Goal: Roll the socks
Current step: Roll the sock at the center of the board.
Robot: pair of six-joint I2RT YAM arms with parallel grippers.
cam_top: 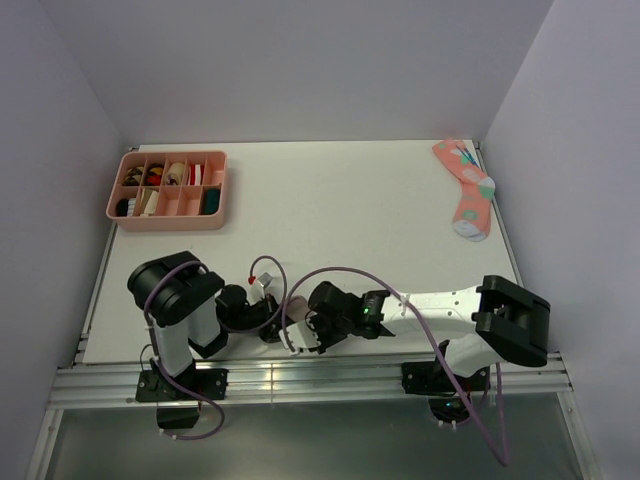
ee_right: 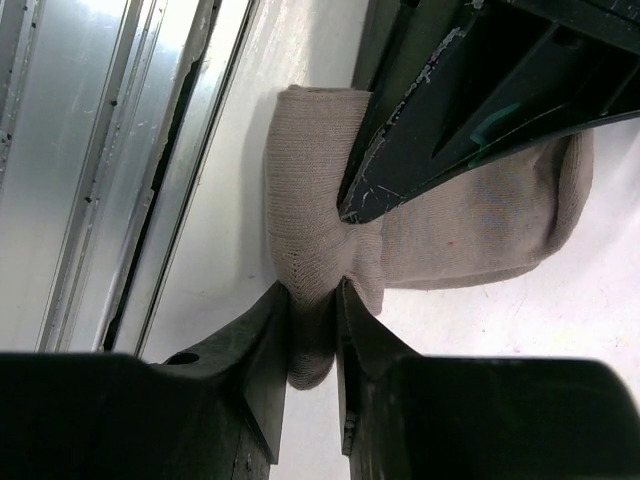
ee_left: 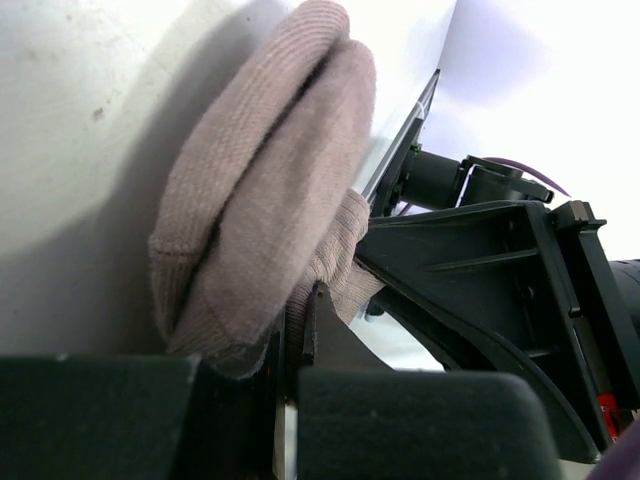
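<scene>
Right tool (ee_right: 313, 305) pinching a fold of the taupe sock (ee_right: 470, 220). Left tool (ee_left: 288, 355) clamped on the same bundle, opposite side. Sock sits at near edge of surface (cam_top: 330, 210), between both arms. Far back: pink tray (cam_top: 165, 222) left, coral sock (cam_top: 468, 190) right.

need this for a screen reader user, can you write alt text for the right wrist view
The right end effector is shut on a fold of a taupe-brown sock lying on the white table. The left end effector reaches in from the upper right onto the same sock, and an aluminium rail runs down the left.
</scene>
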